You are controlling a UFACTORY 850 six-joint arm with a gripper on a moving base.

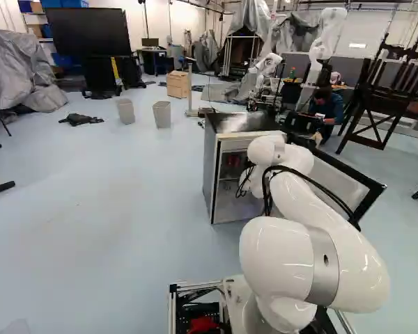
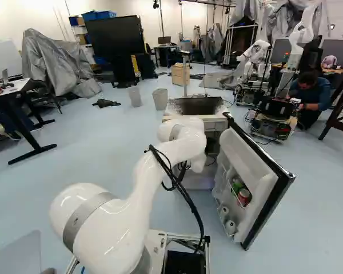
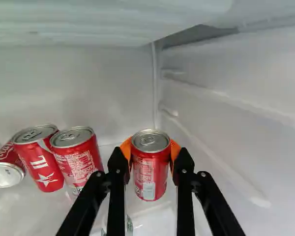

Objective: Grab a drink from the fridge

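While the tall box fridge with dark sides has its white door with black edges wide open, the big, shiny white arm reaches inside. Its black gripper with orange pads has a pad on each side of one can, hugging it. Three other red cans sit in a bunch, close to it. The drink, a small red can with a silver top, is upright in the fridge. I think it's time to take it out: hold snug without squishing, lift a tiny bit, then back out slow and straight, so nothing bumps the walls.
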